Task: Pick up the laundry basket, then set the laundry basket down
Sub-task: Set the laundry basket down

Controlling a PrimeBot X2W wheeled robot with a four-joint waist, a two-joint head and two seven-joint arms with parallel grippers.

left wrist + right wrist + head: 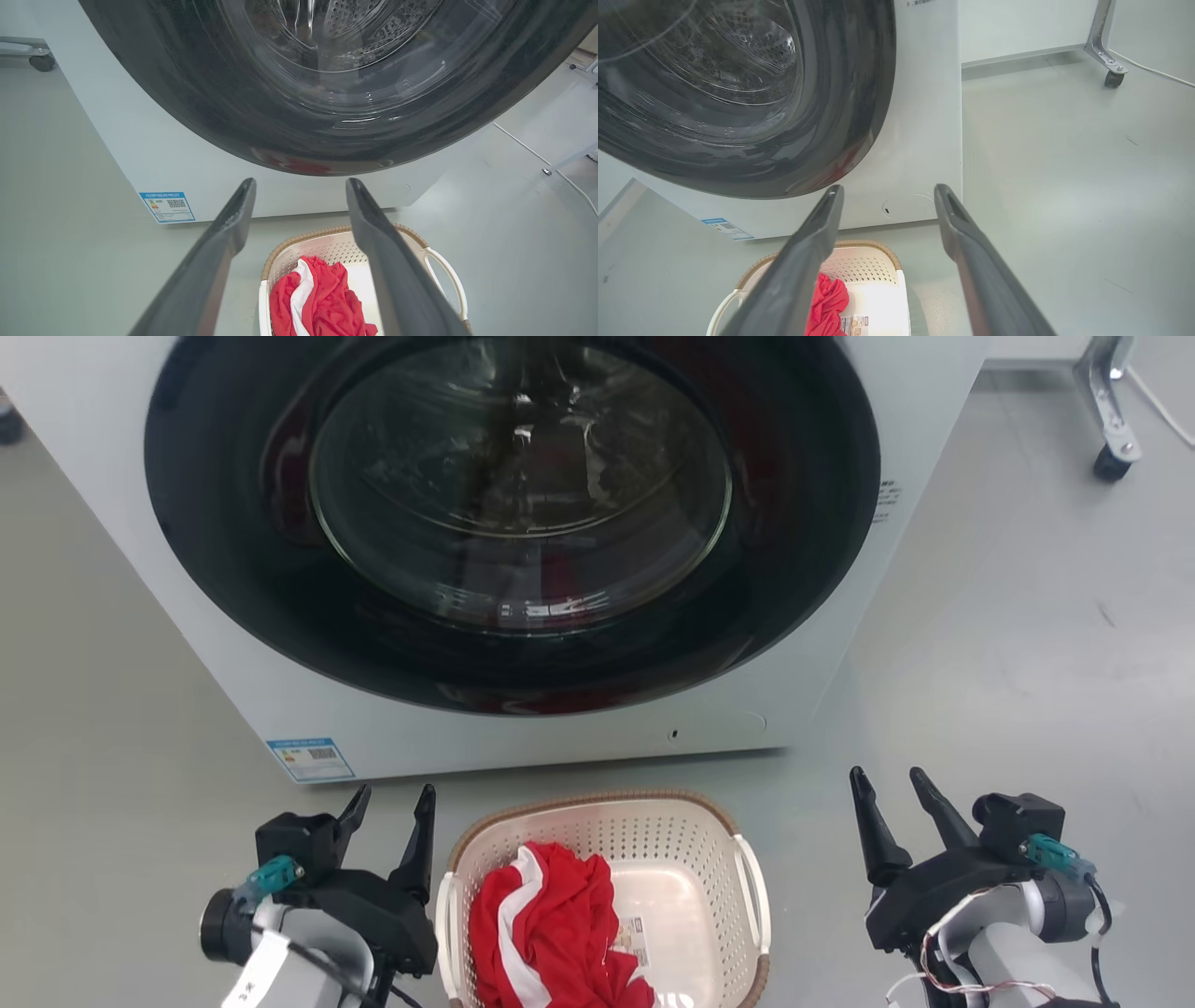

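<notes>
Laundry basket (653, 835) spot: on the grey floor (1008, 644) just before the washing machine (560, 751), under its round dark door (233, 569). A narrow strip of floor parts its far rim from the machine's base.
Open room: wide bare floor off the machine's right side, out to a wheeled metal leg (1111, 448); bare floor off its left side too.
Basket looks: upright, cream-white, with perforated walls, rounded corners, a brown woven-look rim and a white loop handle on each side.
Load: crumpled red-and-white garment (551, 924) in the half nearer the machine's left corner, with a small label (633, 933) on the bare bottom beside it.
Left gripper (392, 793): fingers spread, nothing between them. It is before the machine's blue sticker (310, 759), just beside the basket's left handle; contact cannot be told.
Right gripper (887, 775): fingers spread, empty. It is past the machine's right corner, well apart from the basket's right handle.
</notes>
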